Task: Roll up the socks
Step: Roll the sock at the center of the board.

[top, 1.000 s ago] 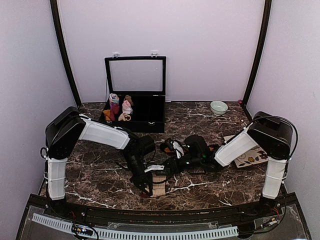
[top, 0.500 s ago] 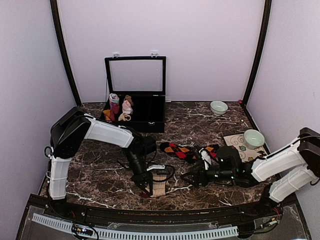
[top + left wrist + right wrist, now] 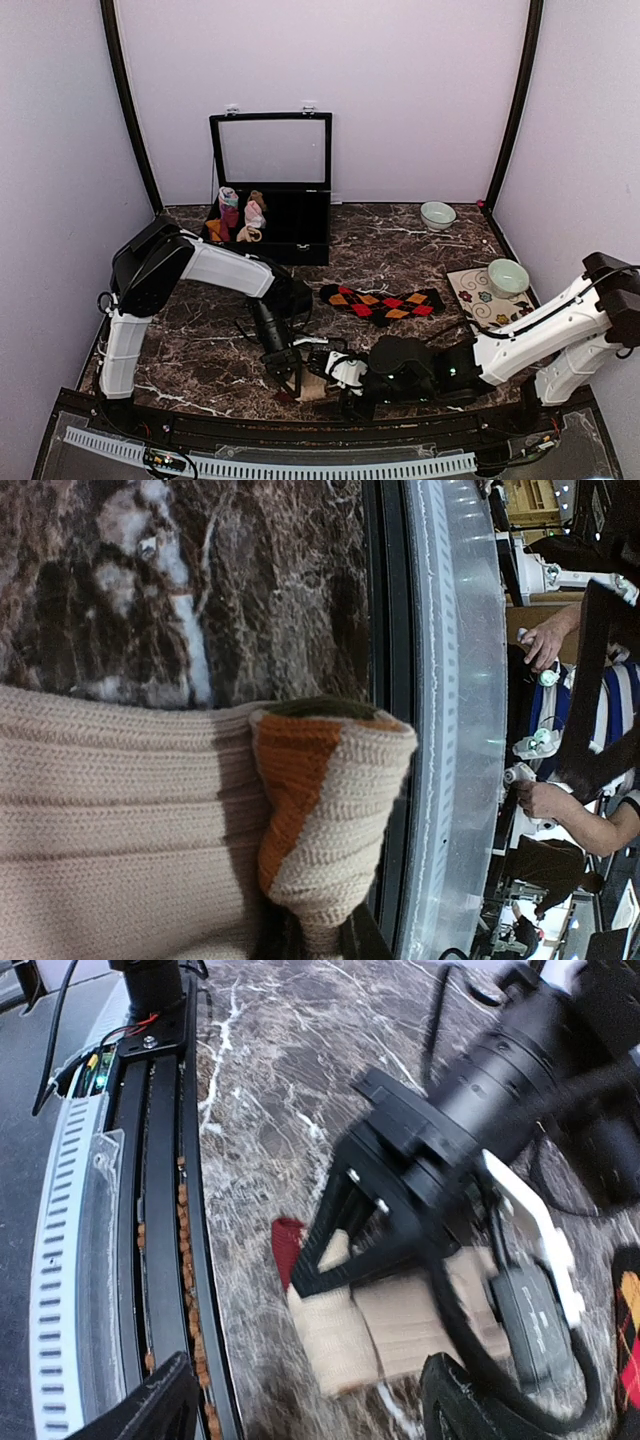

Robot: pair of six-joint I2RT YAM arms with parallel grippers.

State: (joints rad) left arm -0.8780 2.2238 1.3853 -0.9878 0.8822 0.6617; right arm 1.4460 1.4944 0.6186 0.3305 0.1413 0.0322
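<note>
Top external view, left gripper [image 3: 289, 383] pinching cream sock [image 3: 318, 386], argyle sock [image 3: 382, 301] beyond.

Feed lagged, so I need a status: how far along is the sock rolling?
Done: neither long sock looks fully rolled. In hand: the left claw pinches a fold of the cream sock, and the open right claw hovers beside it. Left: finish that roll, then the argyle sock, which is lying flat.
</note>
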